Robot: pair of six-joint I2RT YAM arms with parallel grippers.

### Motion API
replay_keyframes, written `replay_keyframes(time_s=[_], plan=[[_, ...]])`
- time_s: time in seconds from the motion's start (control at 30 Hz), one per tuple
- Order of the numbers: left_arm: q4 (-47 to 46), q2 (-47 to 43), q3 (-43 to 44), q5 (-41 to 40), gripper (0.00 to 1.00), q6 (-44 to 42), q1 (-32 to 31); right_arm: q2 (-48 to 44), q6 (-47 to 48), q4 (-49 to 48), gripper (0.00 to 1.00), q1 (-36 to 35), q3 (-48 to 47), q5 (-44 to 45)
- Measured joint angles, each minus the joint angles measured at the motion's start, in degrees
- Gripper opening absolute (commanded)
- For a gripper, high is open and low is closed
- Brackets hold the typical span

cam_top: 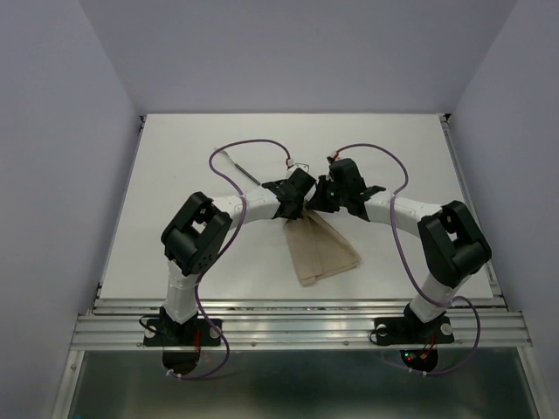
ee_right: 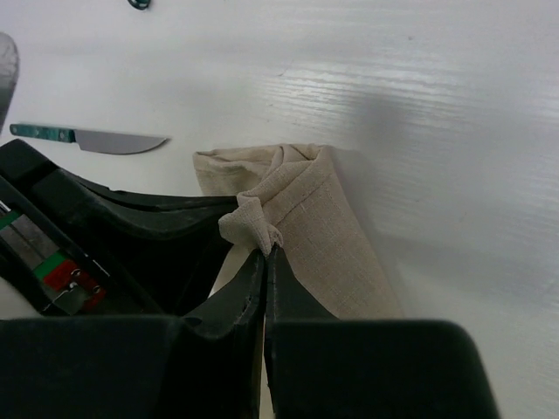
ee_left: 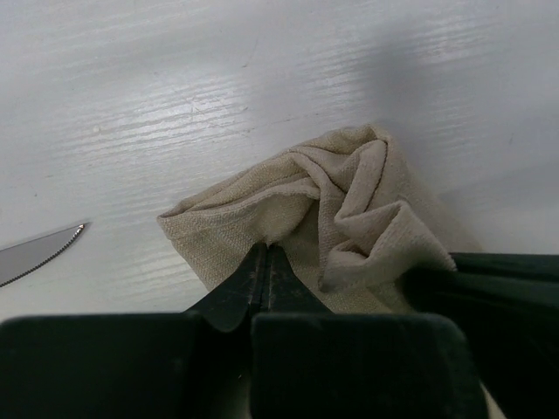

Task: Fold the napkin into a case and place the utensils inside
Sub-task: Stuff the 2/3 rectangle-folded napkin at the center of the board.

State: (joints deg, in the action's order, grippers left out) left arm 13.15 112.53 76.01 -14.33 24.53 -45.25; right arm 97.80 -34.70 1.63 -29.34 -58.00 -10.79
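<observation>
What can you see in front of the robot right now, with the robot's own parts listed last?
napkin: one, beige-tan, mid-table between the arms, far end bunched
knife: one, silvery blade with teal handle, on the table beyond and left of the napkin
table: one, white, under everything
rail: one, silver, along the near edge
cables: several, purple, looping over the arms
arms: two, black and white, based at the rail
left pincer: black, shut on the napkin
right pincer: black, shut on the napkin
</observation>
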Motion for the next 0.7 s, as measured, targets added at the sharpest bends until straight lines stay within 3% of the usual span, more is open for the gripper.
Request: replay_keyframes(time_s=[0.7], plan=[[0.02,0.04,0.0,0.96,0.0,1.29,0.55,0.87,-9.29,-0.07,0.01,-4.46,-0.33,4.92]])
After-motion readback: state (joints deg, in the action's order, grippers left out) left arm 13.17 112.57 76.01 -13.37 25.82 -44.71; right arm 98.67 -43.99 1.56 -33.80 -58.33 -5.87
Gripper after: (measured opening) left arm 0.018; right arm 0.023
